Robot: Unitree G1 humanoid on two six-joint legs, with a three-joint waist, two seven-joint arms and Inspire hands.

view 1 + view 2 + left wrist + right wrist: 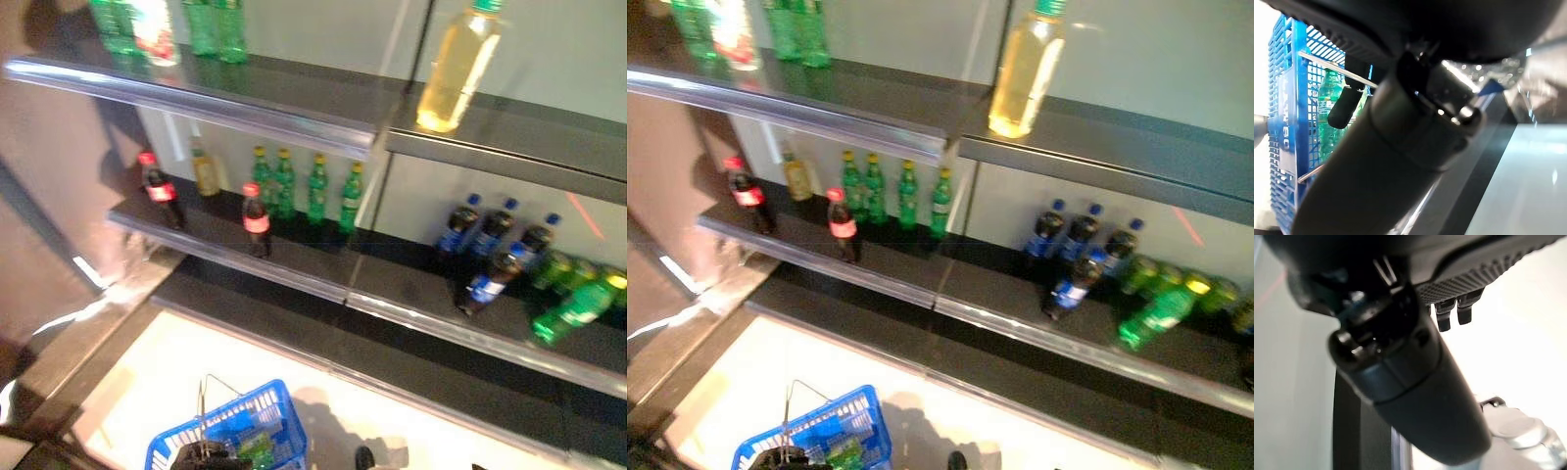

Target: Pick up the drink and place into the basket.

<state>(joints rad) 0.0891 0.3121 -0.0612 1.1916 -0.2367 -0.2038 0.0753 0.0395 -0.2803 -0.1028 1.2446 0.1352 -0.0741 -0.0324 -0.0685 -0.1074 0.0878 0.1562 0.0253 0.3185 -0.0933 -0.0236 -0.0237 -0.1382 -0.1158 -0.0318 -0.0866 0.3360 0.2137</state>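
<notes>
Blue mesh basket (263,423) hangs from my dark left hand (206,455), green bottle (1330,110) inside. Shelves (294,264) dark. Red-capped cola bottles (256,219), green bottles (315,188), blue-labelled dark bottles (487,240), pale yellow bottle (458,65).

Hardly any readable text anywhere in my views. The bottle labels on the shelves (323,284) are too blurred to make out. White lettering runs down the blue basket (1288,122) wall in my left wrist view, but I can only make out "LAW". No numbers, no signs.
</notes>
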